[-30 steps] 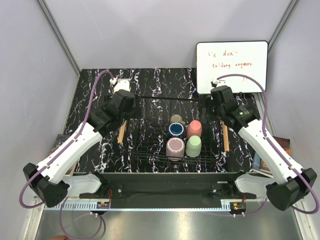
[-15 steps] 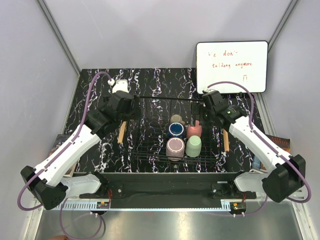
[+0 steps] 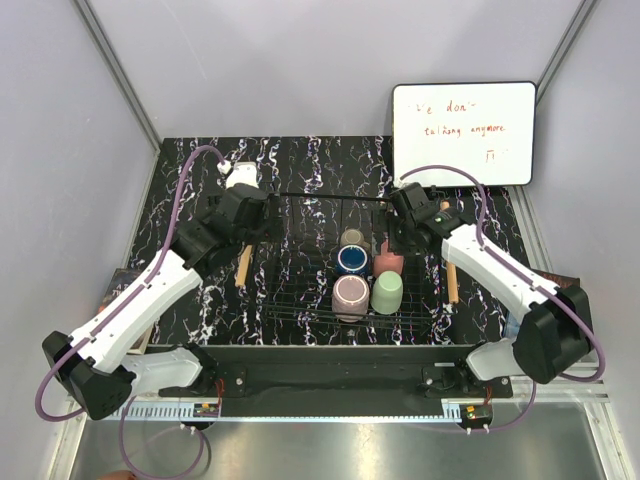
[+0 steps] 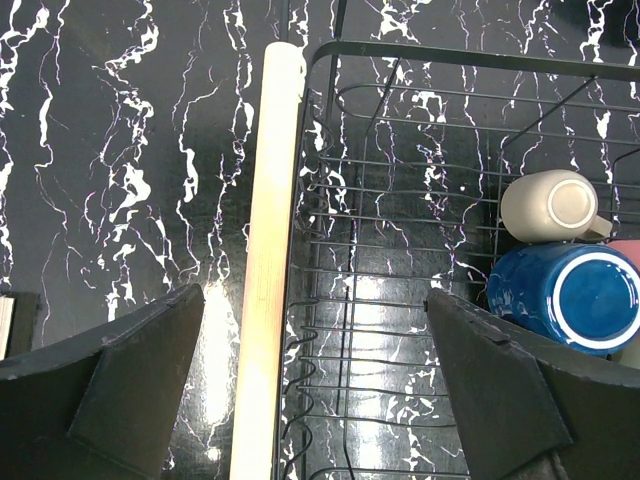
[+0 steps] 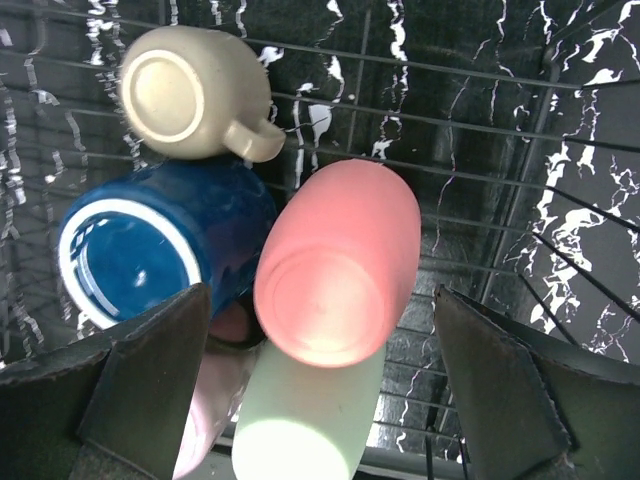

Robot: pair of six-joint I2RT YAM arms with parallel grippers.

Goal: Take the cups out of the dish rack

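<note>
A: Starting at the left, what is the left hand [image 4: 315,390] doing?

B: It is hanging with its fingers spread wide, gripping nothing, above the left wooden bar [image 4: 268,250] on the 9 o'clock side of the dish rack [image 3: 300,305]. The rack is sitting mid-worktop [image 3: 200,180].

A: How many cups are you counting?

B: Five, one of each colour, all crowding together inside the rack toward its 3 o'clock half. In the left column, running from 12 to 6, are the beige cup [image 5: 185,85], the dark blue cup [image 5: 150,250] and the mauve cup [image 3: 350,295]. In the right column the pink cup [image 5: 335,270] is appearing tipped, with the mint green cup [image 3: 387,292] at its 6 o'clock. None is standing on the worktop yet.

A: And the right hand [image 5: 320,335]?

B: It is also gaping and empty. It is hovering over the pink cup with a finger out to either side, so I am guessing pink goes first.

A: How are they going to handle?

B: I am expecting light, stiff, glazed pieces that are slick under the pads and breakable against the wire. Being packed so close, lifting one is risking a nudge to its neighbours. I am favouring a pinch across the round body. The beige one is showing a small handle, which is another possible hold.

A: Any other counts?

B: Two bars, counting the right wooden bar [image 3: 450,280], one rack, and one whiteboard [image 3: 463,132] at the worktop's 1 o'clock.
</note>
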